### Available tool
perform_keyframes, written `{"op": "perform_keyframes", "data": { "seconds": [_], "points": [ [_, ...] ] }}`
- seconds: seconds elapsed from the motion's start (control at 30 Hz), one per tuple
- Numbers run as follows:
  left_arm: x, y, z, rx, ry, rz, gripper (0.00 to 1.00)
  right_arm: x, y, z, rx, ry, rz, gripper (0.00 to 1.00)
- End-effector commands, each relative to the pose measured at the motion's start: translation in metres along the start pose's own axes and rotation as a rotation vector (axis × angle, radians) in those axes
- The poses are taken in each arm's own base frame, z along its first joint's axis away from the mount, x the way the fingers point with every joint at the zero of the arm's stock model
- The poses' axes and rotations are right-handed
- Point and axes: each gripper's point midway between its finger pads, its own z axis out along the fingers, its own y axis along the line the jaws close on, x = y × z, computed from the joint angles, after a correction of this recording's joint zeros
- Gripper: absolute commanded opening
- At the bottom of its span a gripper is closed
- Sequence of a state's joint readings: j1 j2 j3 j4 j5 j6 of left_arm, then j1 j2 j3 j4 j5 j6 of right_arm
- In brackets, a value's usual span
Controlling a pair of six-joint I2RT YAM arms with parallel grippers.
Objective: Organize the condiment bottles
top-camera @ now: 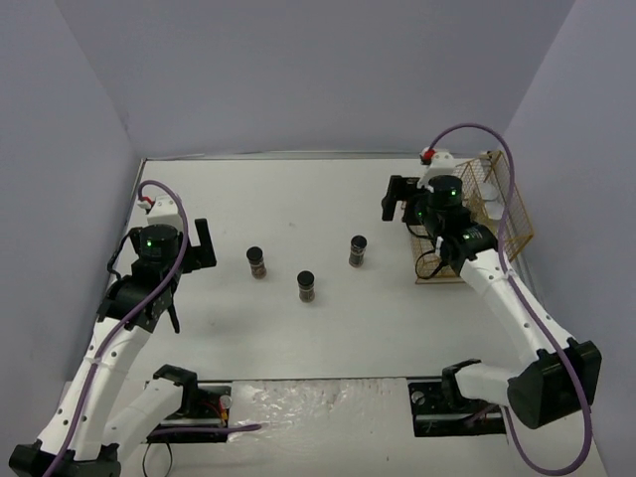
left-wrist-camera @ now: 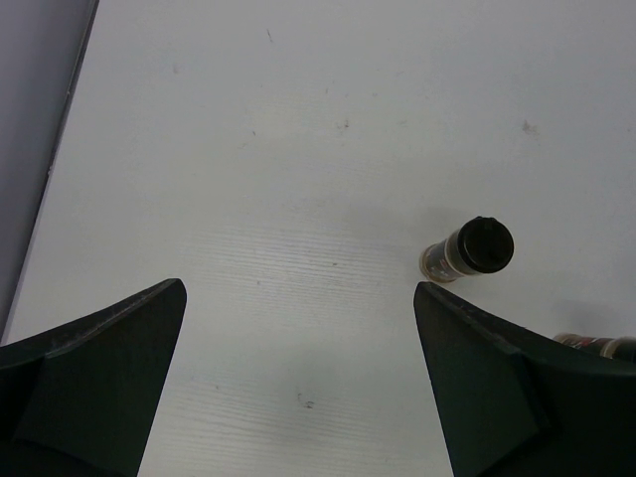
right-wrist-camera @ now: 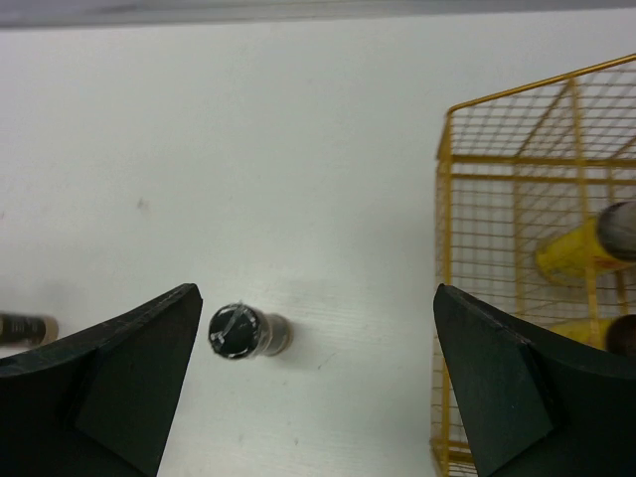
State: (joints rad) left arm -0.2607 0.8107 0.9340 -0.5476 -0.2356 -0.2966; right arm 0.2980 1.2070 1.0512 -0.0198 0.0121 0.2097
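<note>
Condiment bottles (top-camera: 306, 285) upright, well apart, white table (top-camera: 298, 199) — grey walls (top-camera: 298, 70)

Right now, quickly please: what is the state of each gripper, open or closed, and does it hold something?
Left gripper: open, holding nothing.
Right gripper: open, holding nothing.

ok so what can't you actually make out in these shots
top view: what's inside the wire rack, blocked by the right arm
right wrist view: silver-lidded jar in the rack, cut off by the right edge
left wrist view: brownish jar, mostly behind a gripper finger
all views: labels on the dark jars, too small to read
</note>
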Motion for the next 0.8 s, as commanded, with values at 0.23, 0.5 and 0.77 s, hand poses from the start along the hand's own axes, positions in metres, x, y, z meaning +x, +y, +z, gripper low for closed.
{"op": "perform_keyframes", "data": {
  "seconds": [0.23,0.5,0.77],
  "points": [
    [-0.024,-0.004,-0.003,0.014,-0.073,-0.027,0.97,0.088,0.063,0.051,-0.127,0.257,-0.163,0.95],
    [-0.024,-0.003,-0.003,0.012,-0.073,-0.027,0.97,0.129,0.085,0.071,-0.185,0.327,-0.216,0.83],
    [-0.024,-0.003,-0.004,0.011,-0.075,-0.027,0.97,0.141,0.076,0.075,-0.126,0.340,-0.240,0.57]
  ]
}}
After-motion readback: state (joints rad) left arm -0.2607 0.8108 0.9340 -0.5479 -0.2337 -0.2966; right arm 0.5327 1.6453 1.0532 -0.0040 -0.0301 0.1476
